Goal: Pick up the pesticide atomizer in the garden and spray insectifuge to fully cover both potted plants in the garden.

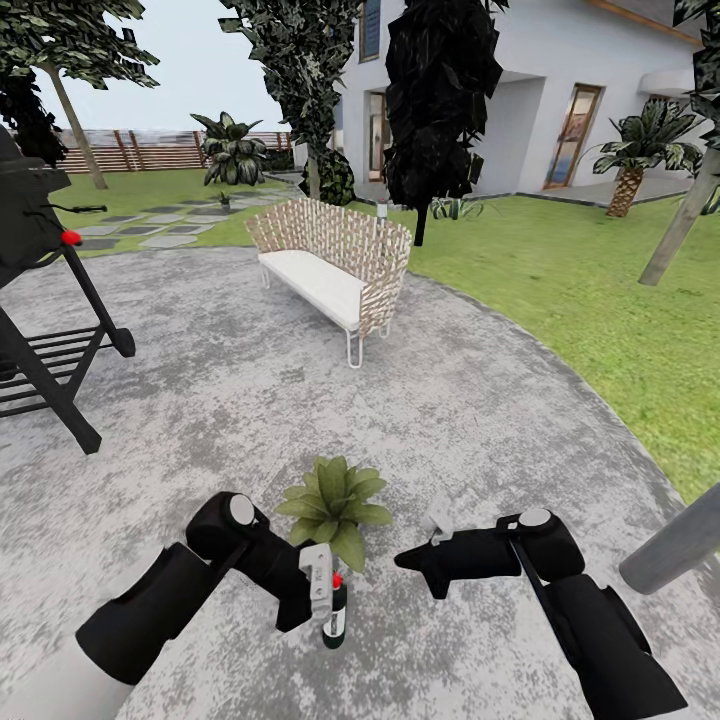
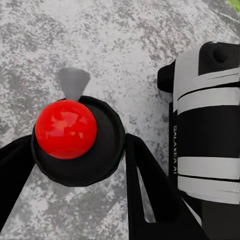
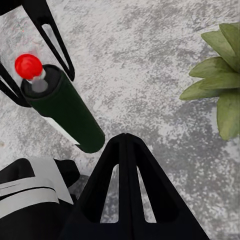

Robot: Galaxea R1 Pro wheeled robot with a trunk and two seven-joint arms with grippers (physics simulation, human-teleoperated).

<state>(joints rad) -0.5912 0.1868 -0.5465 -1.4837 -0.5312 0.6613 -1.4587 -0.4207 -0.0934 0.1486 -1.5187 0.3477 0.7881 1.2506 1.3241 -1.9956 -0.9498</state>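
The round grey speckled paved patio (image 1: 250, 400) spreads across the garden, ringed by green lawn (image 1: 600, 300). A white-cushioned woven wicker bench (image 1: 335, 270) sits toward its far side, and a black barbecue grill on angled legs (image 1: 40, 300) stands at the left edge.

Close to the robot, one low rosette of pointed green leaves, a potted plant (image 1: 333, 505), stands on the paving between the two arms. I see no whitish specks on its leaves, so I judge spraying has not begun.

Just in front of the plant is the pesticide atomizer (image 1: 336, 612), here a small dark green cylinder with a red knob and a grey nozzle on top. The left claw (image 1: 325, 585) comes down over it with a black finger pressed against each side, so it looks clenched on the can. I cannot tell whether the base is off the paving.

The right claw (image 1: 410, 558) hangs beside the plant, its fingers drawn together on nothing.

The pick-up looks like the step in hand. Next, I would lift the can, turn the nozzle toward the leaves and work the knob, perhaps with the free claw.
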